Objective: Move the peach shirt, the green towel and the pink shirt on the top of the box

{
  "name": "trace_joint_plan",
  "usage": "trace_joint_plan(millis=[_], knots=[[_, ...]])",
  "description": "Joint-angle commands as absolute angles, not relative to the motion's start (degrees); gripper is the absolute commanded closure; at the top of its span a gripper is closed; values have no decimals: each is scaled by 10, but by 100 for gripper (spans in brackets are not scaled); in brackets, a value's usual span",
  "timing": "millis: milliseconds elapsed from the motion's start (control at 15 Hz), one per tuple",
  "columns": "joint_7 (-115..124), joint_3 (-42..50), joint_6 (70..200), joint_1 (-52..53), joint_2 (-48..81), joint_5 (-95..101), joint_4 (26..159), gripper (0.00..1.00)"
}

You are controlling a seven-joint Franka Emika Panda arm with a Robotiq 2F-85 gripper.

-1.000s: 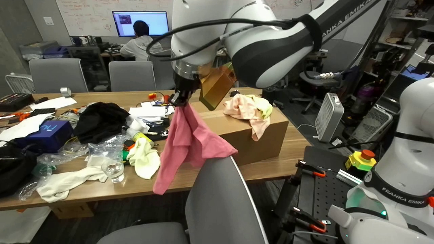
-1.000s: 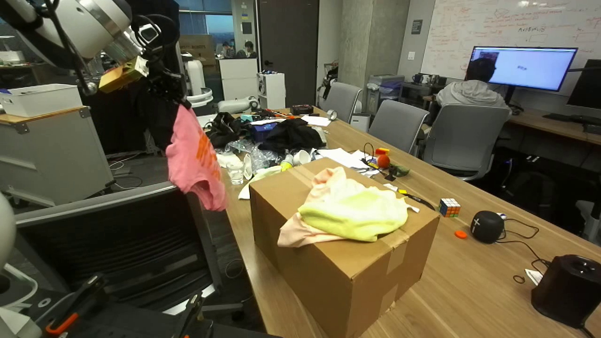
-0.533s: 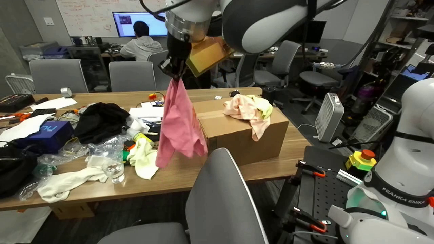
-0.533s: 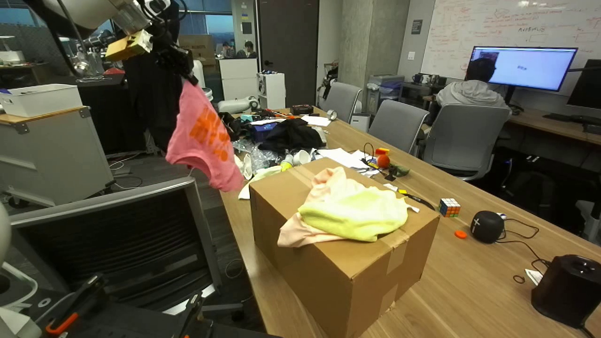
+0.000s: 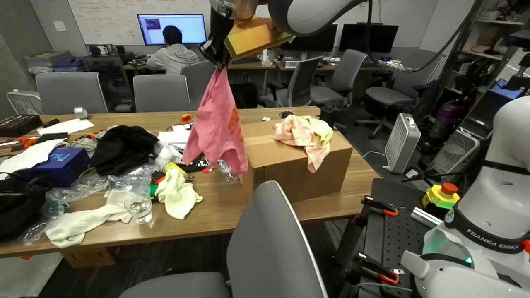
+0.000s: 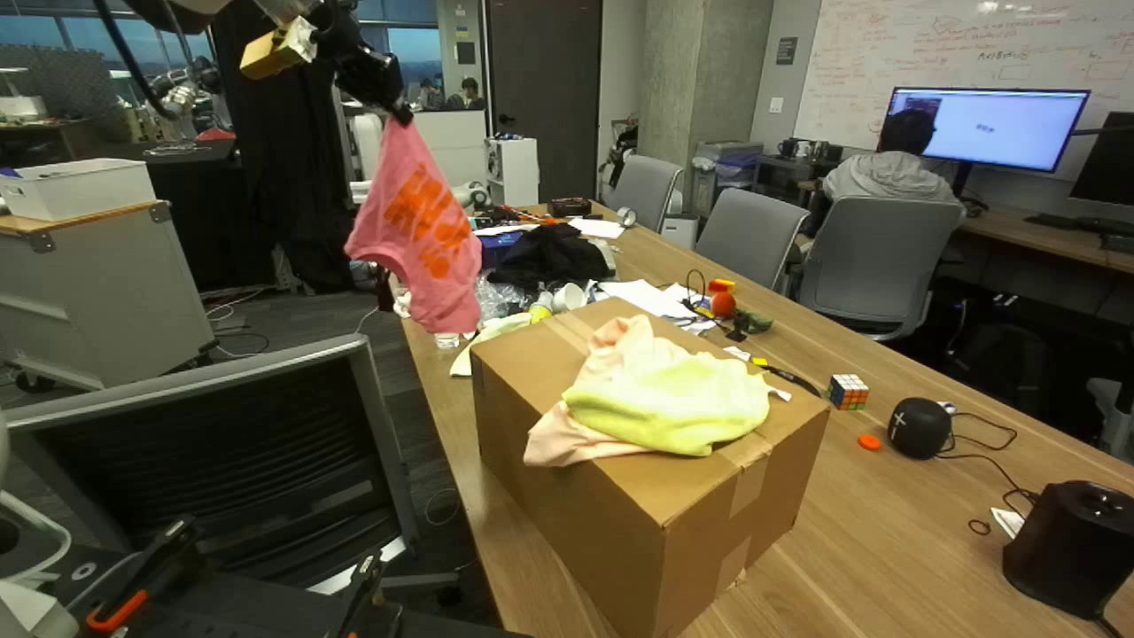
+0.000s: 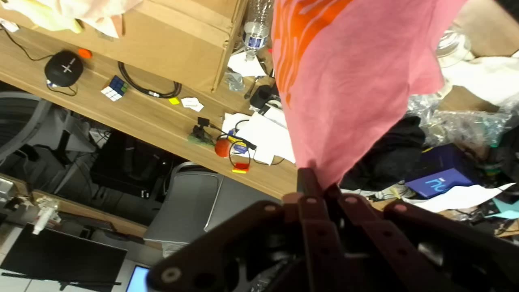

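My gripper [image 7: 322, 184] is shut on the pink shirt [image 7: 357, 81], which has an orange print. In both exterior views the gripper [image 5: 221, 64] is high above the table, and the shirt [image 6: 416, 230] hangs from it in the air. In an exterior view the shirt's lower edge overlaps the left end of the cardboard box [image 5: 273, 153]; I cannot tell if they touch. The peach shirt [image 6: 620, 350] lies on the box top, with a yellow-green towel [image 6: 669, 403] over it. Both also show at the wrist view's upper left corner, the peach shirt [image 7: 95, 10] partly cut off.
A grey chair [image 5: 273, 240] stands in front of the table beside the box. A glass [image 5: 138, 209], a pale green cloth [image 5: 178, 194], a plastic bottle [image 5: 227, 171] and a black cloth [image 5: 124, 149] lie left of the box. A speaker [image 6: 920, 428] stands beyond it.
The gripper has risen and lifted the pink shirt up from the chair back. The shirt now hangs free, nearer the box in an exterior view. The cloths on the box have not moved.
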State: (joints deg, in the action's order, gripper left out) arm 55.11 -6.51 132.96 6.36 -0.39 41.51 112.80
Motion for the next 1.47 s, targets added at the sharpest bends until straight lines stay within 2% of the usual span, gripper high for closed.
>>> trace_joint_plan(millis=[0, 800, 1400], knots=[[590, -51, 1306, 48, -2, 445, 1102, 99], [700, 1, 1217, -5, 2, 529, 1056, 99], [697, 35, 1207, -40, -20, 539, 1073, 99]])
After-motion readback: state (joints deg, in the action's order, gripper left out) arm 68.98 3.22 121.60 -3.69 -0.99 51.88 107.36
